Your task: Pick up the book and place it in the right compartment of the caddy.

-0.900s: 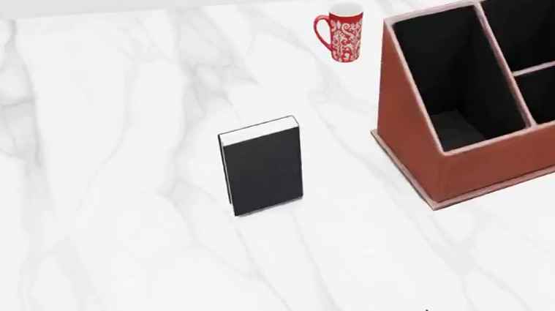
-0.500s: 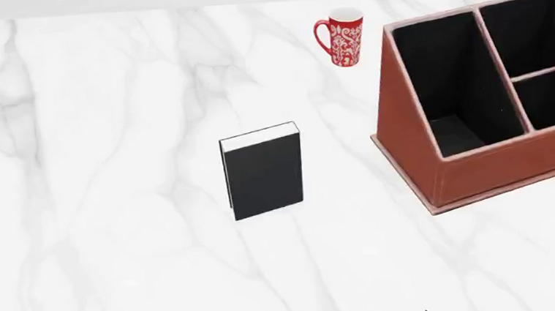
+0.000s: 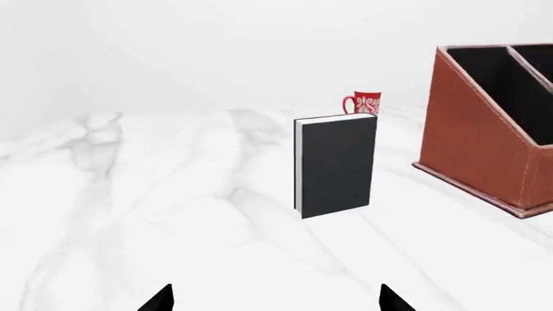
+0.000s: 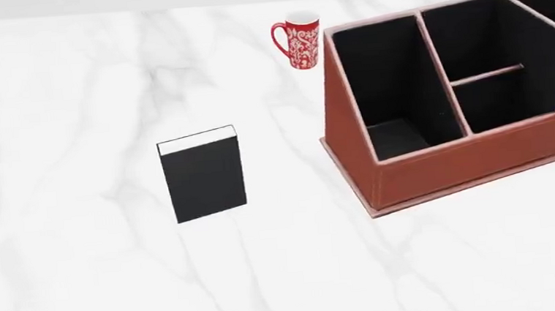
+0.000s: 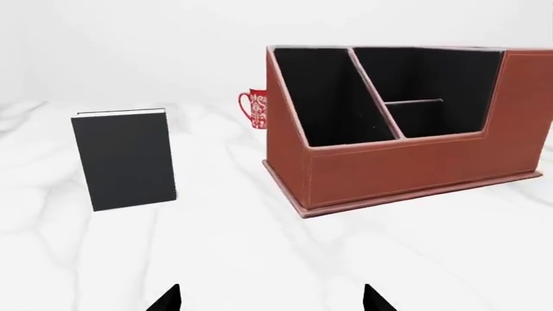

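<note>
We see the thick black hardback book [image 4: 202, 179] standing upright on the white marble counter [image 4: 78, 103], well apart from the reddish-brown leather-look caddy [image 4: 435, 170]; a red patterned mug [image 4: 297, 41] stands behind. Both grippers' jaws stand open, holding nothing. We would approach squarely and pinch the covers. The caddy's black compartments appear empty.

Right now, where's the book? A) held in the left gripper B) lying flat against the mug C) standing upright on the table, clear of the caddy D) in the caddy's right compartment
C: the book stands upright on the table, apart from the caddy.
</note>
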Robot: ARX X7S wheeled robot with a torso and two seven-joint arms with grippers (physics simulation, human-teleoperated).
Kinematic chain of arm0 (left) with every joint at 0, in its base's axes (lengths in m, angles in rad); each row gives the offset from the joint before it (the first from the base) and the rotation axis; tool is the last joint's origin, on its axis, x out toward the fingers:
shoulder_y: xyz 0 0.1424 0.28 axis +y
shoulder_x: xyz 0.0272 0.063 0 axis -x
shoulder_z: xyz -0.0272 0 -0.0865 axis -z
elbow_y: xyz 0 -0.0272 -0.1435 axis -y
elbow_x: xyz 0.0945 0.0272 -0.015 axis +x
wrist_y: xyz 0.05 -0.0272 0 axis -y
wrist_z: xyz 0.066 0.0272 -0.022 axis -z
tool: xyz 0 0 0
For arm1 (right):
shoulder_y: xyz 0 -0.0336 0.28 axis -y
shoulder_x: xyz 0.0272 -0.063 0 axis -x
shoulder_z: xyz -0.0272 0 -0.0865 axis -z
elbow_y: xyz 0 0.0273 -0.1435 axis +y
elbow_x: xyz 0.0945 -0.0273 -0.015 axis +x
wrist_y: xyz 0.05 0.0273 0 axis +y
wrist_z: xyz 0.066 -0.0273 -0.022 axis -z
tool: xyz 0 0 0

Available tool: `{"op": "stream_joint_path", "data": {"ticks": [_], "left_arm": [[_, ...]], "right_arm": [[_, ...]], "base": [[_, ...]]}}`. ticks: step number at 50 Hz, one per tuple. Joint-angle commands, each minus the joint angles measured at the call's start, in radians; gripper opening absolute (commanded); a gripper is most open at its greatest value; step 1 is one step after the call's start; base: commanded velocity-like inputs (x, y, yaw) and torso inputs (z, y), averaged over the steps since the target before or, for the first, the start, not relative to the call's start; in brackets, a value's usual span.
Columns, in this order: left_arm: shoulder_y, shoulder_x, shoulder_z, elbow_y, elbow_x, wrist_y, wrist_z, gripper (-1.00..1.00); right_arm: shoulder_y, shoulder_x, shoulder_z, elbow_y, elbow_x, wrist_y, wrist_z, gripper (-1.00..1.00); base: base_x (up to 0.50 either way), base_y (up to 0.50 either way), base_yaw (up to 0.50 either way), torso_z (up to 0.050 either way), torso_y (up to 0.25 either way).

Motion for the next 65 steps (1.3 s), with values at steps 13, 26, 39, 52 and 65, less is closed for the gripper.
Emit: {"op": "stream_joint_path", "data": {"ticks": [13, 26, 39, 52, 65], "left_arm": [[-0.005, -0.025, 0.035, -0.007, -0.023, 0.007, -0.033, 1.00], [-0.002, -0.038, 0.047, 0.005, -0.037, 0.002, -0.048, 1.00], [0.034, -0.107, -0.074, 0.269, -0.100, -0.229, -0.141, 1.00], [0.114, -0.231, -0.392, 0.562, -0.187, -0.439, -0.261, 1.00], [0.276, -0.230, -0.743, 0.770, -0.315, -0.498, -0.303, 1.00]], "right_arm": [[0.002, 0.027, -0.035, 0.002, 0.022, 0.005, 0.031, 1.00], [0.010, 0.039, -0.044, -0.006, 0.035, 0.033, 0.052, 1.00], [0.187, 0.083, -0.013, -0.208, 0.145, 0.435, 0.075, 1.00], [0.605, 0.119, -0.010, -0.206, 0.185, 0.780, 0.099, 1.00], [1.003, 0.088, 0.046, 0.079, 0.220, 0.916, 0.109, 1.00]], "base": [[0.00, -0.33, 0.00, 0.000, 0.000], [0.00, -0.04, 0.00, 0.000, 0.000], [0.00, 0.00, 0.00, 0.000, 0.000], [0.00, 0.00, 0.00, 0.000, 0.000], [0.00, 0.00, 0.00, 0.000, 0.000]]}}
